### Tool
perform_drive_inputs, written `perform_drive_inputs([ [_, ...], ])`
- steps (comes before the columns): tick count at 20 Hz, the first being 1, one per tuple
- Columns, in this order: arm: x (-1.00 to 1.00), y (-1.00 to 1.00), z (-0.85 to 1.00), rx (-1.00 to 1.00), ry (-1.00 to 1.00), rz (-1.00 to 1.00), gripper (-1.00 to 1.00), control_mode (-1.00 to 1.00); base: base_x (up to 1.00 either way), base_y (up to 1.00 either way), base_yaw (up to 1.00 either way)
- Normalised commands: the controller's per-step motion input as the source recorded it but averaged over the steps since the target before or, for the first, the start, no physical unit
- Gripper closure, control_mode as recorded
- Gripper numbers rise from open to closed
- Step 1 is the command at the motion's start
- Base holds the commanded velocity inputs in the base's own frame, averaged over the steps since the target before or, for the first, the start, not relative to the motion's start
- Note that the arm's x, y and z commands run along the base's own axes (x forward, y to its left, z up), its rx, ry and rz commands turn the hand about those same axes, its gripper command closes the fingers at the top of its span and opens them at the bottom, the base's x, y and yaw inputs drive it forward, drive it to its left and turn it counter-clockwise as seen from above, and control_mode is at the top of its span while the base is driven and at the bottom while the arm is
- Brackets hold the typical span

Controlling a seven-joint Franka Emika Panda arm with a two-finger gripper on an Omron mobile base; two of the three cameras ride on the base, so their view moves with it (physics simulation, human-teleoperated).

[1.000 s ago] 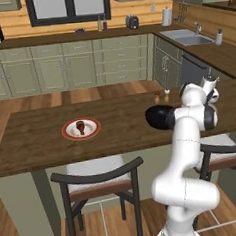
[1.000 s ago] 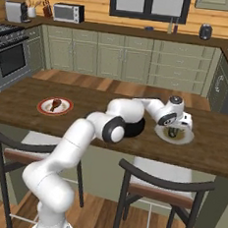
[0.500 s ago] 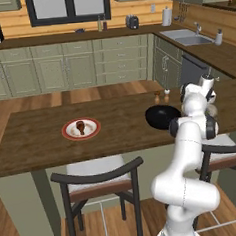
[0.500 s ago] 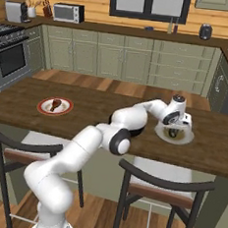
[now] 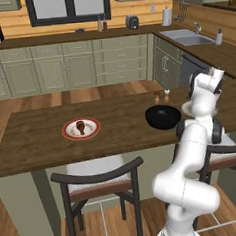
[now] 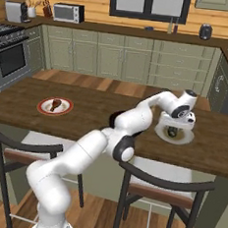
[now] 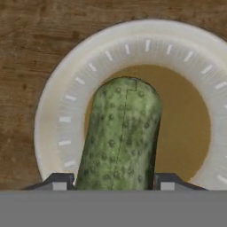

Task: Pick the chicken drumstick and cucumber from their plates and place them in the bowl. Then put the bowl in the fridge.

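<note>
On the wooden surface (image 5: 37, 146) of a kitchen island, a red-rimmed plate (image 5: 81, 129) at the left carries the chicken drumstick (image 5: 80, 126), a small reddish-brown lump lying at its centre. Further right sits the black bowl (image 5: 163, 117), well apart from that plate and just beside the white arm. Behind the bowl stand two small shakers (image 5: 161, 96). At the far right the arm bends down over a pale cream plate (image 6: 174, 135), its end effector (image 6: 173, 131) lowered onto the dish. From the hand camera, the cucumber (image 7: 119, 135) lies across the plate's brown centre, one rounded end pointing away, its bumpy green skin running down between the two dark fingertips (image 7: 56, 181). The fingertips flank the cucumber on either side, right at its skin; whether they are pressing on it or merely bracketing it cannot be told from this angle. The cream plate (image 7: 57, 115) rests flat on the wood, its rim marked with short pale dashes.
</note>
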Motion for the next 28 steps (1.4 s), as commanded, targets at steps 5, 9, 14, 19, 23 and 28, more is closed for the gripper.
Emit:
perform_drive_inputs([
  [5, -1.00, 0.38, 0.00, 0.00, -0.03, 0.13, 1.00, -1.00, 0.00, 0.00, 0.00],
  [9, -1.00, 0.91, -0.33, 0.00, -0.15, 0.13, 1.00, -1.00, 0.00, 0.00, 0.00],
  [14, -1.00, 1.00, -0.58, -0.05, -0.31, 0.10, 1.00, -1.00, 0.00, 0.00, 0.00],
  [19, -0.99, 0.89, 0.03, -0.14, -0.33, 0.01, 1.00, -1.00, 0.00, 0.00, 0.00],
  [23, -0.99, 1.00, 0.09, -0.31, -0.38, 0.00, 1.00, -1.00, 0.00, 0.00, 0.00],
  [28, -0.48, 1.00, -0.03, -0.40, -0.30, -0.04, 1.00, -1.00, 0.00, 0.00, 0.00],
])
